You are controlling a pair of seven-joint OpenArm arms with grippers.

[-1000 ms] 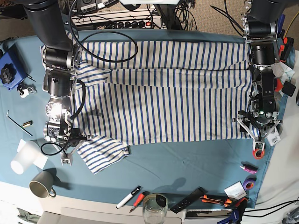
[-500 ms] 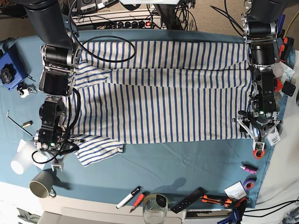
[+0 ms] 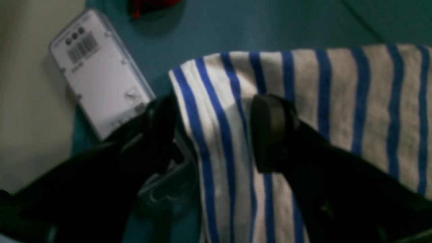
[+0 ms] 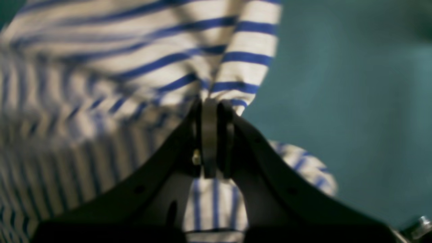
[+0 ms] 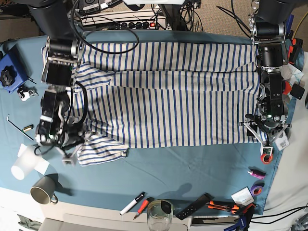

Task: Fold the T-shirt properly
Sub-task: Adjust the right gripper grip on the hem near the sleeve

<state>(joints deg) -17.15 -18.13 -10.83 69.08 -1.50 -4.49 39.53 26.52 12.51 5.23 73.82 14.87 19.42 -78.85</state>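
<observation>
The T-shirt (image 5: 168, 91), white with thin blue stripes, lies spread across the teal table cloth (image 5: 192, 168), its far side folded over. My right gripper (image 4: 212, 108) is shut on bunched cloth of the near sleeve (image 5: 103, 149); in the base view it sits at the shirt's near left corner (image 5: 70, 153). My left gripper (image 3: 216, 131) is open, one finger (image 3: 270, 131) hovering over the shirt's hem corner (image 3: 219, 101) and the other just off its edge; in the base view it is at the near right corner (image 5: 263, 137).
A white labelled box (image 3: 101, 74) lies beside the left gripper. A white cup (image 5: 24, 163), a grey mug (image 5: 42, 190) and a blue box (image 5: 8, 72) stand at the left. Markers (image 5: 132, 203), a glass jar (image 5: 160, 216) and tools line the front edge.
My right gripper has moved left and toward the back, dragging the near sleeve with it so the sleeve is now bunched closer to the shirt body. The left arm has not moved.
</observation>
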